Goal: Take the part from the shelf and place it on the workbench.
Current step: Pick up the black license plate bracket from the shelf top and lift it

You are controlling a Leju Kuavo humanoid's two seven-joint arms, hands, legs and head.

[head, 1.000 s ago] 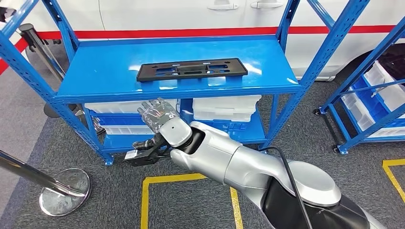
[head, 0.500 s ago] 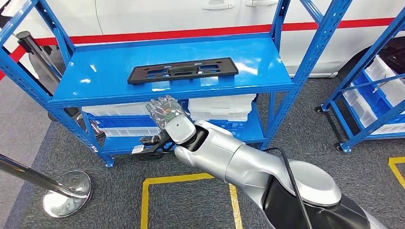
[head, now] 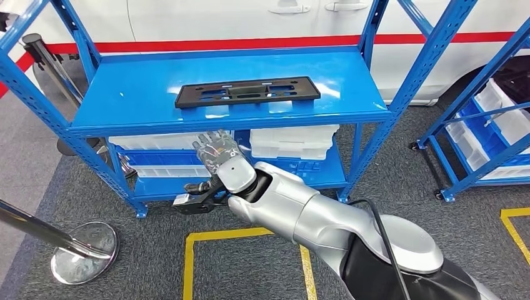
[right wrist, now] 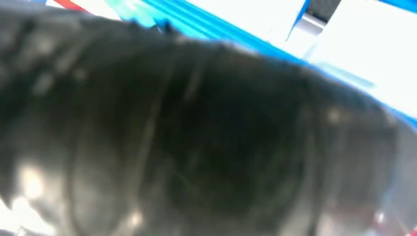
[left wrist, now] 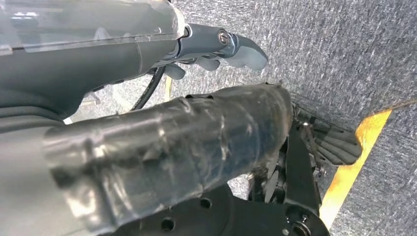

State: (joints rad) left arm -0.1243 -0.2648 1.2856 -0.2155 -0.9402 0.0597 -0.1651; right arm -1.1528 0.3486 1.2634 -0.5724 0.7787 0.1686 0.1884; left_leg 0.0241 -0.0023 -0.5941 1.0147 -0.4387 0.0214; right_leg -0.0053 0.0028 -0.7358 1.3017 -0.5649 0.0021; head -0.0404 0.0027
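Head view: right hand point(head: 217, 152) fingers point(head: 209, 140) extended, empty, below shelf point(head: 125, 94) edge; part point(head: 247, 91) untouched.

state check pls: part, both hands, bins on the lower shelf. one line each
Black part: lying flat on the top blue shelf, untouched.
Right robot hand: raised in front of the shelf edge below the part, fingers apart, holding nothing.
Left robot hand: hangs over the grey floor, holding nothing; open or curled, can't tell.
White bins: stacked on the lower shelf.
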